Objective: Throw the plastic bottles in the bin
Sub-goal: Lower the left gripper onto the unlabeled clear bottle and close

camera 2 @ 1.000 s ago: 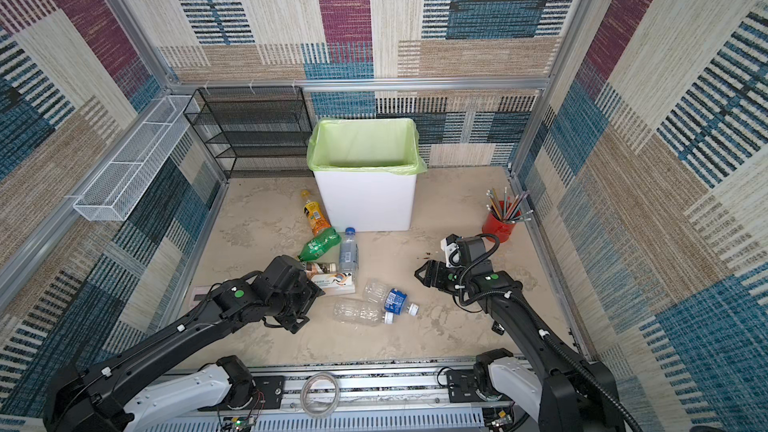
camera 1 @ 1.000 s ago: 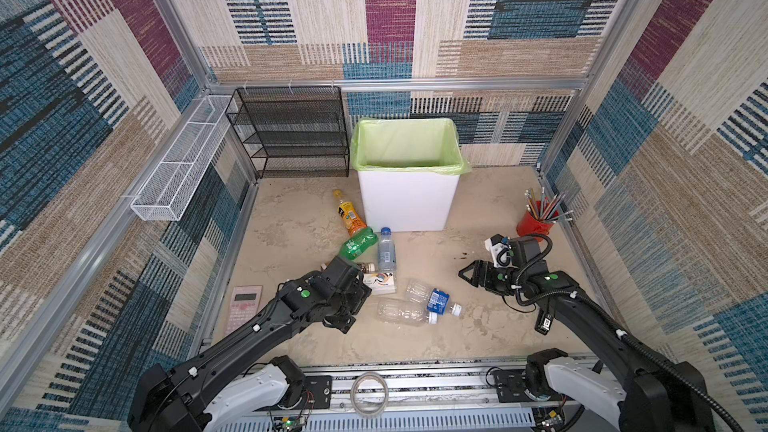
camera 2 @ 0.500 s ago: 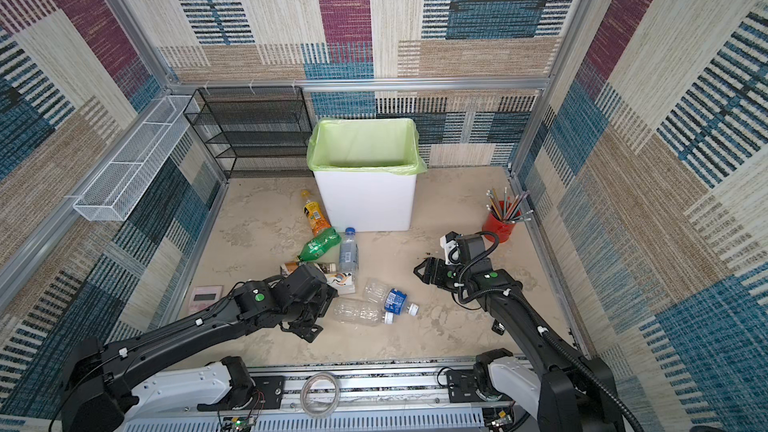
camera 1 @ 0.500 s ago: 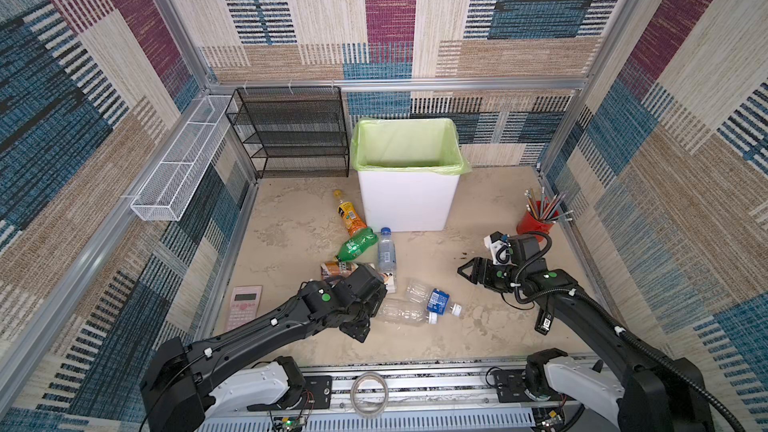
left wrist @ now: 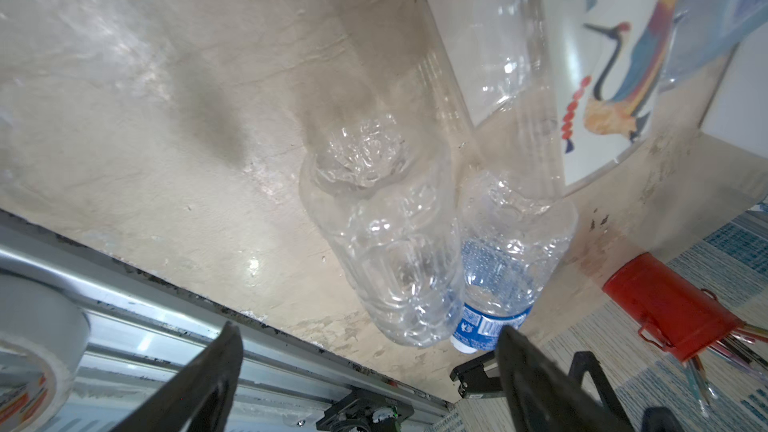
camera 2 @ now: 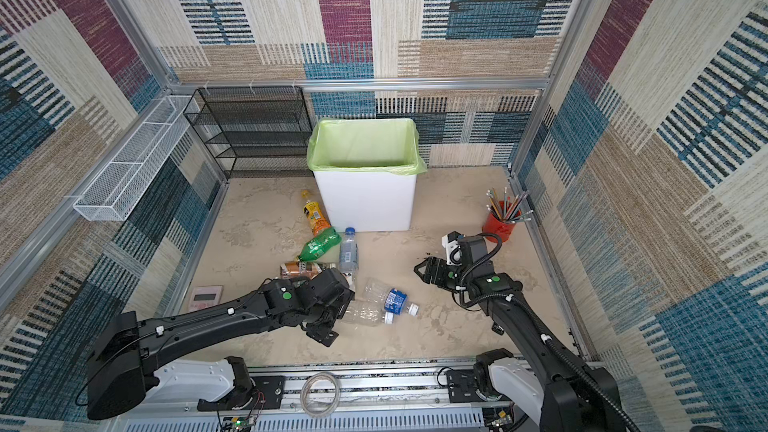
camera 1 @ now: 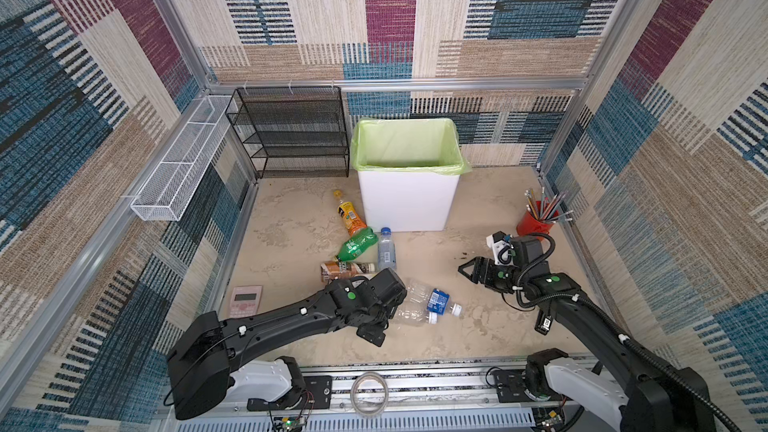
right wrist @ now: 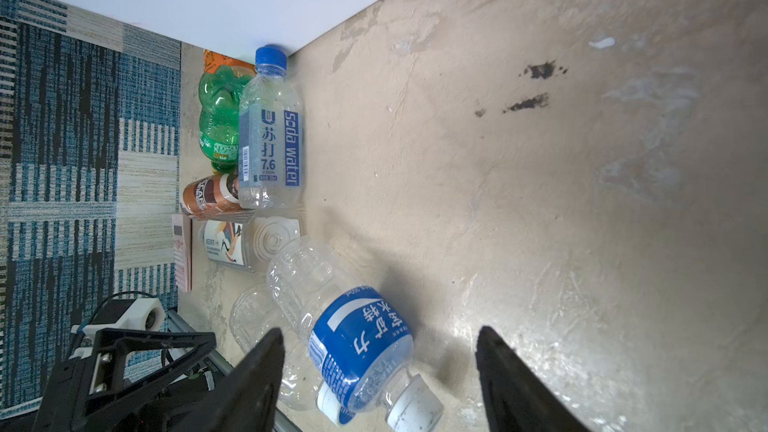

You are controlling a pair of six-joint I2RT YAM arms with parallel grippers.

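Several plastic bottles lie on the floor in front of the white bin (camera 1: 405, 205) with its green liner. They are an orange one (camera 1: 349, 214), a green one (camera 1: 357, 245), a blue-capped soda water one (camera 1: 386, 249), a brown one (camera 1: 343, 270), a clear blue-labelled one (camera 1: 434, 299) and a bare clear one (camera 1: 409, 315). My left gripper (camera 1: 382, 322) (left wrist: 370, 347) is open at the base of the bare clear bottle (left wrist: 386, 251), with nothing gripped. My right gripper (camera 1: 467, 272) (right wrist: 380, 338) hangs open, apart from the blue-labelled bottle (right wrist: 361, 342).
A red cup of pencils (camera 1: 536, 224) stands at the right wall. A black mesh rack (camera 1: 291, 130) and a white wire basket (camera 1: 178, 164) sit at the back left. A pink calculator (camera 1: 245, 299) lies front left, a black stapler (camera 1: 542, 322) front right, and a tape roll (camera 1: 370, 392) on the front rail.
My left arm has swung right and toward the front, uncovering the brown bottle, and its jaws have spread wider by the bare clear bottle. The right arm has not moved.
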